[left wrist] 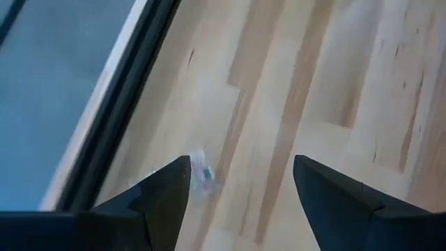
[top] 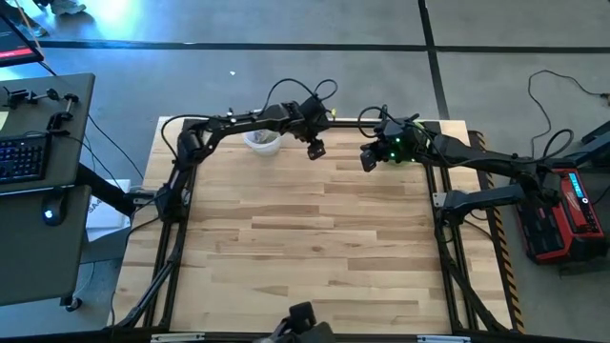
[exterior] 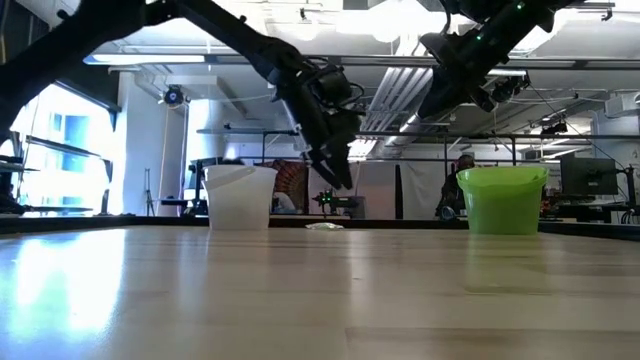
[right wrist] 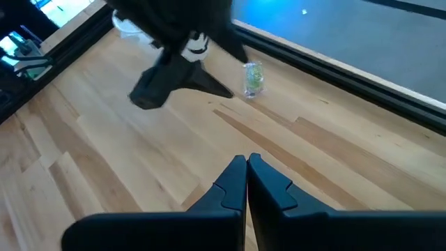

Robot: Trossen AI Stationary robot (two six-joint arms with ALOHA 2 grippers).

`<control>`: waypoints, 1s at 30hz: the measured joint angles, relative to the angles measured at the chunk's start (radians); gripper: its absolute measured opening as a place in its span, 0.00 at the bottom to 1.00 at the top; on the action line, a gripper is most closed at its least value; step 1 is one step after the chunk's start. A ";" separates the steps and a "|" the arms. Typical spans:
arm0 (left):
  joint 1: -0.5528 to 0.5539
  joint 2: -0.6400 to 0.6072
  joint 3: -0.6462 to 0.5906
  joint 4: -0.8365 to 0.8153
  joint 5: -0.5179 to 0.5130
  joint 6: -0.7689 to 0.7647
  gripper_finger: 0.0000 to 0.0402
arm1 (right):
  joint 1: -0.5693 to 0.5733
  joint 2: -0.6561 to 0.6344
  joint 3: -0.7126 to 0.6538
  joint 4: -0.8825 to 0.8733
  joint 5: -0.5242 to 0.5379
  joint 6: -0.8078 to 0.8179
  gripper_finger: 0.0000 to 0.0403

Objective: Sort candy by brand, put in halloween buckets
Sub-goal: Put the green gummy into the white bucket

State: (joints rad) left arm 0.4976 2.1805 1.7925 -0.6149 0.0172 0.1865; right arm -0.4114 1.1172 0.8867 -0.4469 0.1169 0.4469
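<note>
One small clear-wrapped candy (right wrist: 253, 78) with green inside lies on the wood near the table's far edge; it also shows in the low view (exterior: 325, 226) and the left wrist view (left wrist: 203, 174). My left gripper (left wrist: 240, 164) hangs open just above the table. The candy lies beside one fingertip, not between the two. The white bucket (top: 262, 141) stands to its left, at the far edge. The lime green bucket (exterior: 502, 198) stands to the right, under my right arm. My right gripper (right wrist: 246, 162) is shut, holds nothing, and hovers well above the table.
The table's dark far rail (left wrist: 118, 104) runs close behind the candy, with the floor beyond it. Bare wood (top: 315, 248) stretches toward the near edge. A desk with a keyboard (top: 24, 157) stands left of the table. A person (exterior: 462, 170) shows in the room behind the green bucket.
</note>
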 joint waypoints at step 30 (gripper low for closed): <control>0.094 0.157 0.115 -0.098 0.080 0.081 0.56 | 0.000 0.000 0.000 0.003 -0.019 0.008 0.00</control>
State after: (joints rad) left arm 0.5918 2.3371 1.9076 -0.7129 0.0971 0.2674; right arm -0.4114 1.1175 0.8867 -0.4438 0.0975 0.4545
